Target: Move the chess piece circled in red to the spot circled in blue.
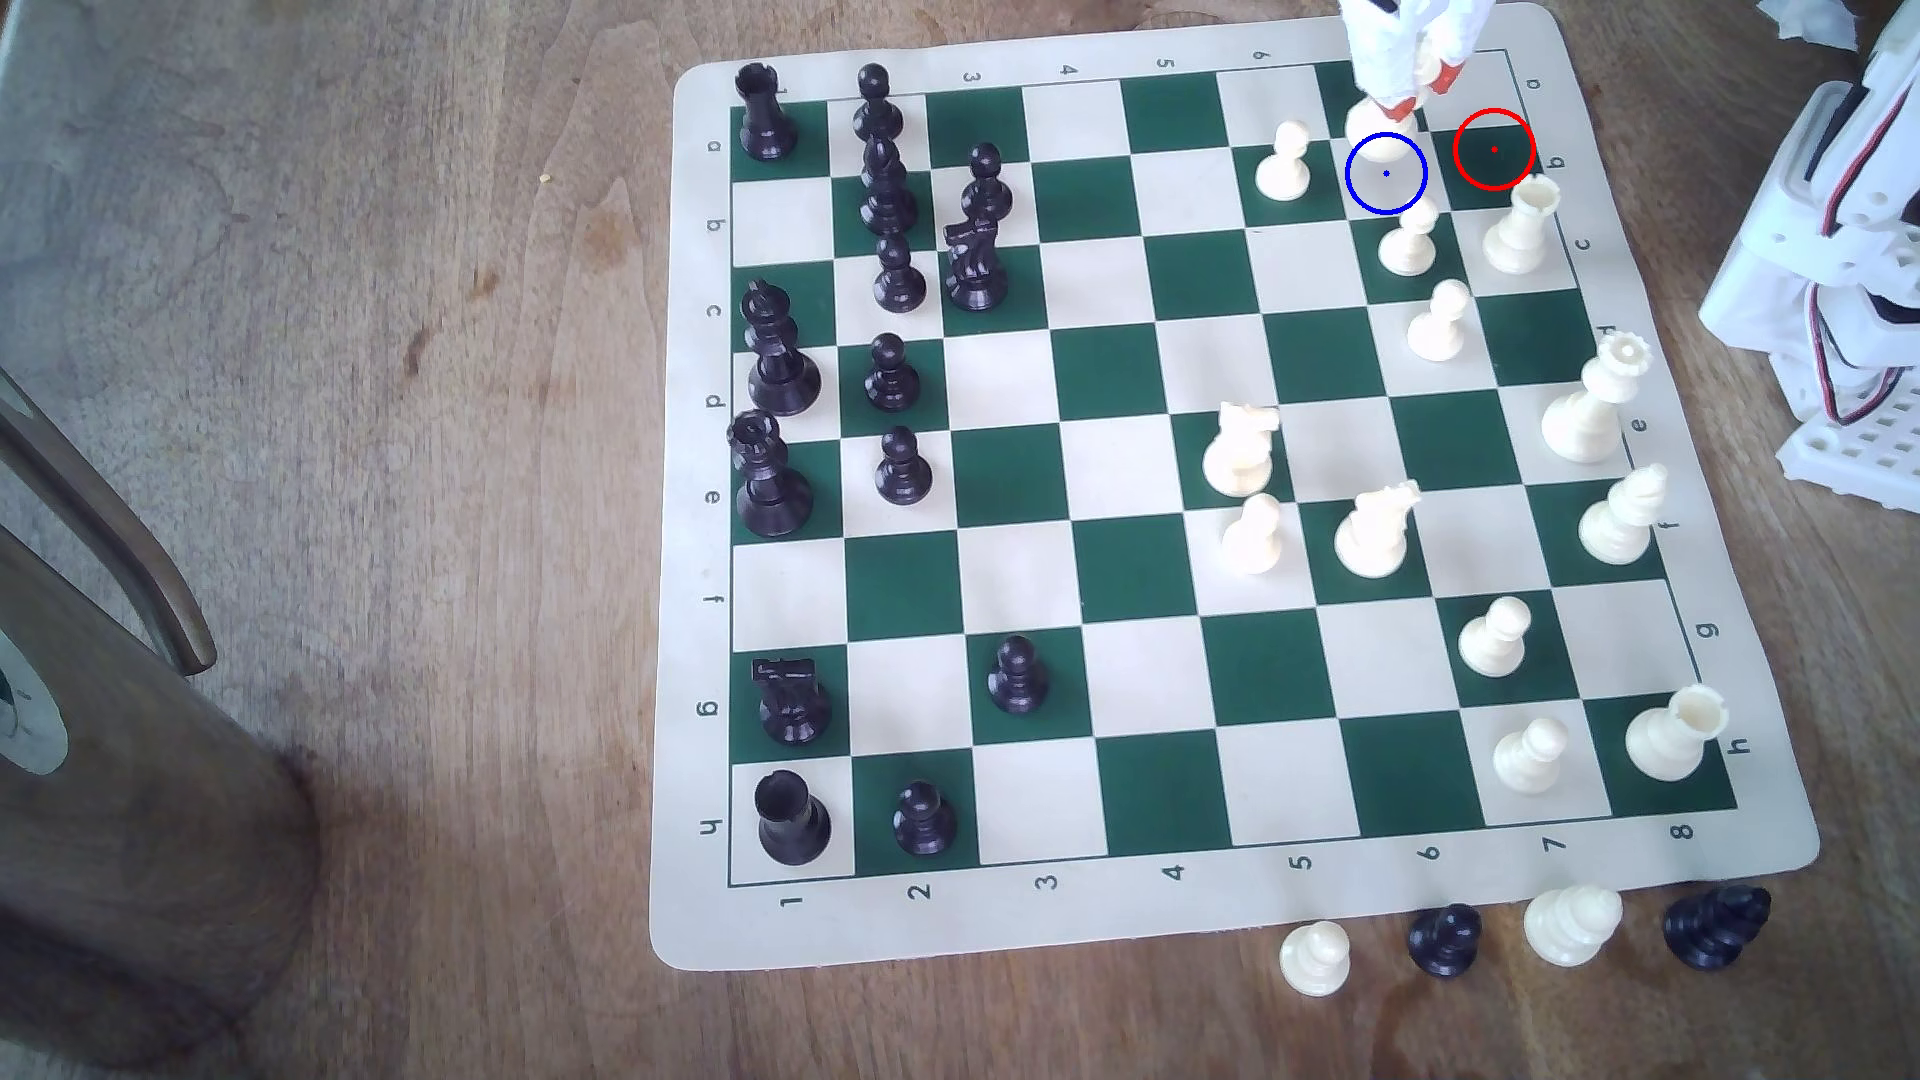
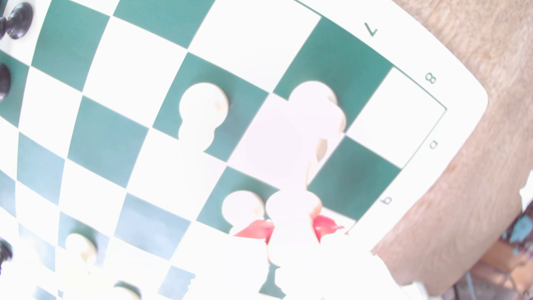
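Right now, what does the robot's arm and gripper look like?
The gripper is white plastic with red-orange pads on its fingers. At the exterior view's right, the arm's base is blocky white printed plastic with red and black cables looping along it.

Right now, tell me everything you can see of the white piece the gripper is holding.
The white piece is cream and smooth, plastic by the look, with a wide round base. In the exterior view its base sits at the blue ring's upper edge; whether it touches the board cannot be told. The gripper covers its upper part, red-tipped fingers pinching its narrow body from both sides. It looks roughly upright. The red ring's green square is bare. A pawn stands close beside it.
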